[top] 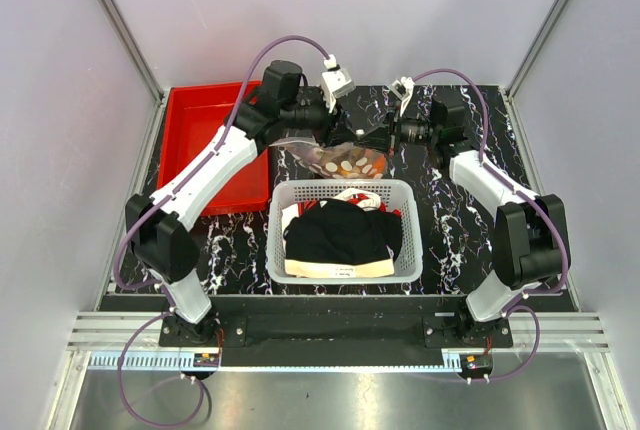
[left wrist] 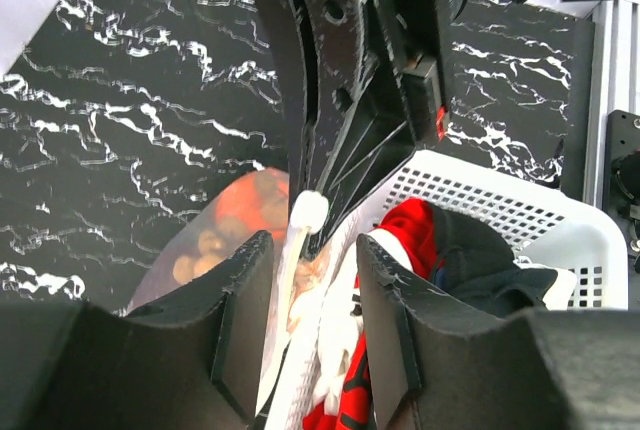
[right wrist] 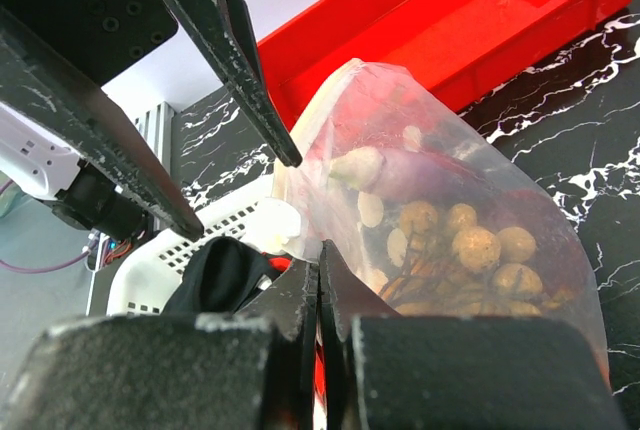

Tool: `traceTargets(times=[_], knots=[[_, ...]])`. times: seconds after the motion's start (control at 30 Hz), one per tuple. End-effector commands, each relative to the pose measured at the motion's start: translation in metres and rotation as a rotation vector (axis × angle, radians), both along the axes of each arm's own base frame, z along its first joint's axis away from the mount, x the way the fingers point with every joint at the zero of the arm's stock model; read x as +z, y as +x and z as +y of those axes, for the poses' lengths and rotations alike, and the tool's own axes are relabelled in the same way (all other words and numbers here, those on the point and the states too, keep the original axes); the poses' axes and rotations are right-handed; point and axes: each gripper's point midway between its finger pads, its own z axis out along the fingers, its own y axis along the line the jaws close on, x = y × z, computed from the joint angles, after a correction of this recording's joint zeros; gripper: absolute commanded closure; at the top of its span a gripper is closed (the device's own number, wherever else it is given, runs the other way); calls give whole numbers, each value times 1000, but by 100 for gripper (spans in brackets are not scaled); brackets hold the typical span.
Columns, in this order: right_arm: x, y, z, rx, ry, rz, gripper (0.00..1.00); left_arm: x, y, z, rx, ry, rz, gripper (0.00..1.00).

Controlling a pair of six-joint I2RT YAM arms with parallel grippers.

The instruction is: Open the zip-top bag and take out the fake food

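Observation:
The clear zip-top bag [top: 343,159] is held up just behind the white basket, between my two grippers. It holds the fake food [right wrist: 470,245]: tan balls, pale discs, an orange piece and a dark purple piece. My right gripper [right wrist: 319,250] is shut on the bag's near edge by the zip strip. My left gripper [left wrist: 313,250] is open, its jaws on either side of the bag's zip edge with a gap on each side. In the left wrist view the bag [left wrist: 185,250] shows tan balls and an orange piece inside. The grippers meet above the bag in the top view: left [top: 345,138], right [top: 376,140].
A white mesh basket [top: 275,240] of black, white and red clothes [top: 335,230] stands right in front of the bag, its rim touching it. A red bin [top: 205,140] lies at the back left. The tabletop is black marble pattern [top: 460,230].

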Motion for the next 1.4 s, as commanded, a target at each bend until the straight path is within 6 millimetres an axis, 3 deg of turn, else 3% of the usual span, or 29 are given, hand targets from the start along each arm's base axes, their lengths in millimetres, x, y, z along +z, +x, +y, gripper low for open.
traceTargets(times=[0.0, 0.13, 0.5, 0.63, 0.8, 1.07, 1.13, 1.27, 1.37], knots=[[21, -1, 4, 31, 20, -42, 100, 30, -10, -7, -58, -64, -102, 56], [22, -2, 4, 40, 24, -37, 100, 28, -5, -11, -40, -52, -124, 53], [26, -4, 5, 48, 31, -42, 100, 25, 1, -18, -47, -50, -115, 75], [27, -4, 5, 55, 36, -35, 100, 22, 0, -18, -52, -47, -105, 59], [27, -5, 5, 61, 39, -34, 100, 17, 5, -20, -38, -38, -100, 57], [28, -8, 6, 76, 44, -31, 100, 16, 12, -19, -13, -21, -118, 99], [27, -8, 5, 73, 40, -29, 100, 16, 13, -17, -11, -15, -122, 100], [24, -5, 9, 48, 5, -41, 75, 17, 12, -18, -20, -20, -118, 100], [23, -3, 11, 43, -5, -51, 73, 15, 10, -18, -27, -18, -109, 100]])
